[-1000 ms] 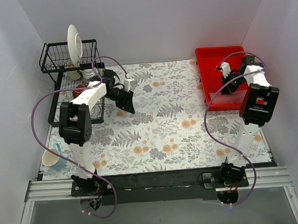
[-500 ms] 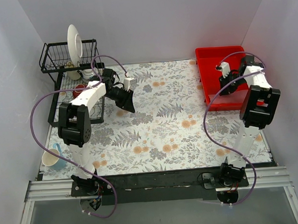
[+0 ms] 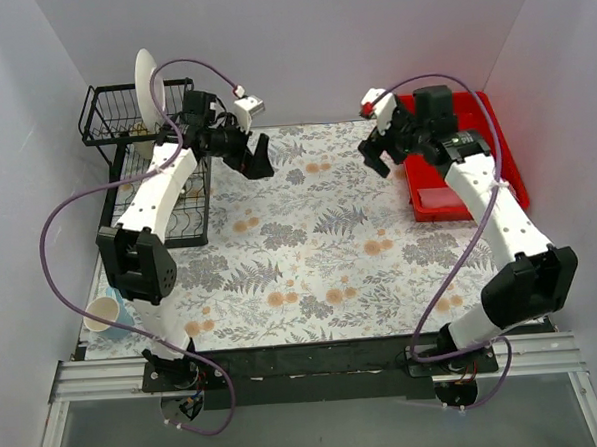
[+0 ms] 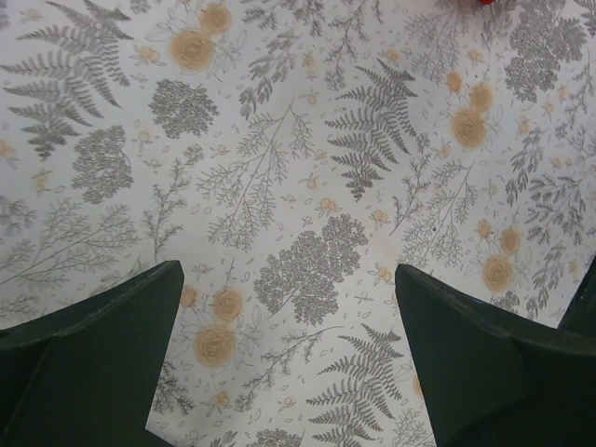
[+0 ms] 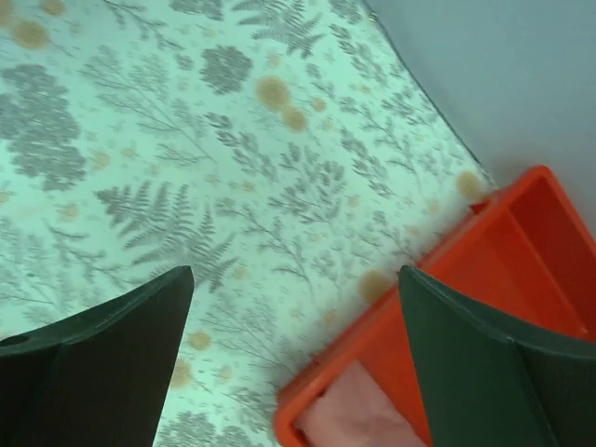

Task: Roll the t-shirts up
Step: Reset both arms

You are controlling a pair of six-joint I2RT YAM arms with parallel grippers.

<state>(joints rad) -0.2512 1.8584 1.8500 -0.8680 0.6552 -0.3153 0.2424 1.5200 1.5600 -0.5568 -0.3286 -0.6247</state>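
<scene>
The salmon-pink t-shirt (image 5: 358, 417) lies plain and soft in the red tray (image 5: 521, 214), 2 o'clock on the tabletop (image 3: 310, 253). The left pincer (image 4: 289, 279) and right pincer (image 5: 293, 279) both gape wide, empty.

Left tool (image 3: 259, 165), right tool (image 3: 374, 160): jaws spread.

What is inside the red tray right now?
A pink t-shirt lies at the red tray's near end. The right arm hides part of the floor, so anything there cannot be seen.
</scene>
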